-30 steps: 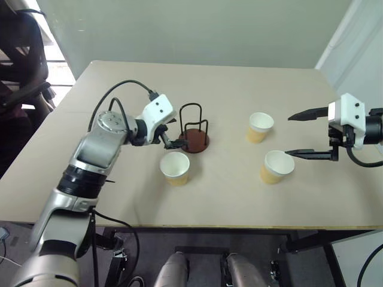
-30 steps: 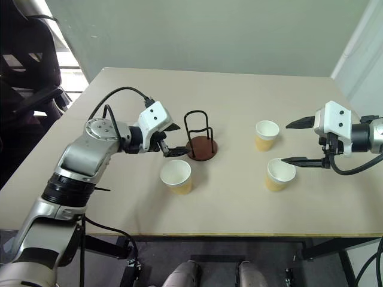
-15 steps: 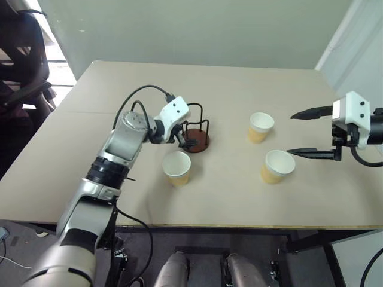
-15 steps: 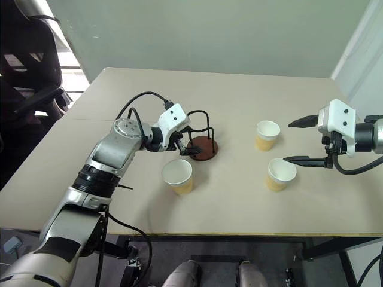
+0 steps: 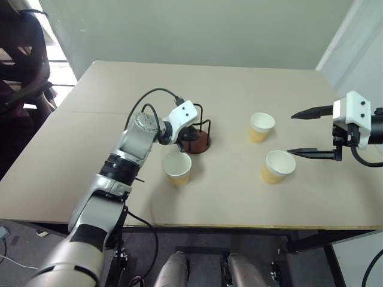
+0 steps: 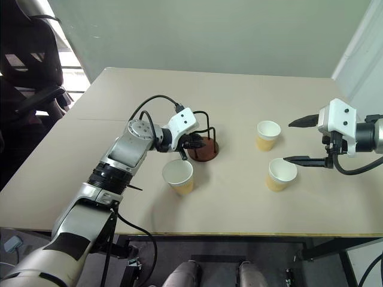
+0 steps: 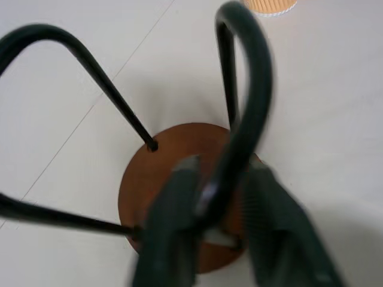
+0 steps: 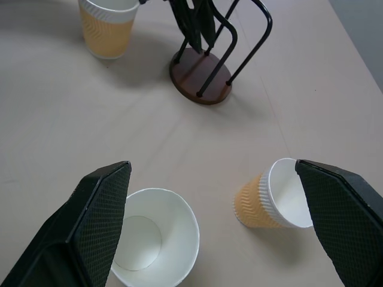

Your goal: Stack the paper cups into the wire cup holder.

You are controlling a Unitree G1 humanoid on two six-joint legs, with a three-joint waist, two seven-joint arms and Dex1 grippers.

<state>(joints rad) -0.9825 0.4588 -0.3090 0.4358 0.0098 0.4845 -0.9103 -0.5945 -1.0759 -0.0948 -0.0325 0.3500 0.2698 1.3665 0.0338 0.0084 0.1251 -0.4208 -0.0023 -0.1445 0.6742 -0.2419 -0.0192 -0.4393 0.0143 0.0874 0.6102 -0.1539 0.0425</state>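
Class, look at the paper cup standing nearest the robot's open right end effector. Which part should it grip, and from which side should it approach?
Probably the ribbed side wall of the paper cup, just under the rolled rim. It stands upright, mouth up, and tapers downward. The right end effector is open and turned towards it, so coming in level from the cup's right looks simplest.

- Left arm (image 5: 128, 152): silver-grey metal shells in rounded segments, with black ribbed bands at the joints; round silver cap at the elbow joint carrying small dark screws.
- Left wrist housing (image 5: 183, 113): white, boxy, with small dark dots on its face.
- Black cable (image 5: 154, 94): loops from the left arm up to a plug in the white housing.
- Left gripper (image 7: 212, 230): two dark fingers, narrow and tapering, with finely ribbed pads.
- Right wrist housing (image 5: 352, 110): white, boxy, small dark dots; black cylindrical forearm and black cable behind it.
- Right gripper (image 5: 304, 133): two long black fingers tapering to points; inner pads (image 8: 99, 212) carry a fine diamond-mesh texture.
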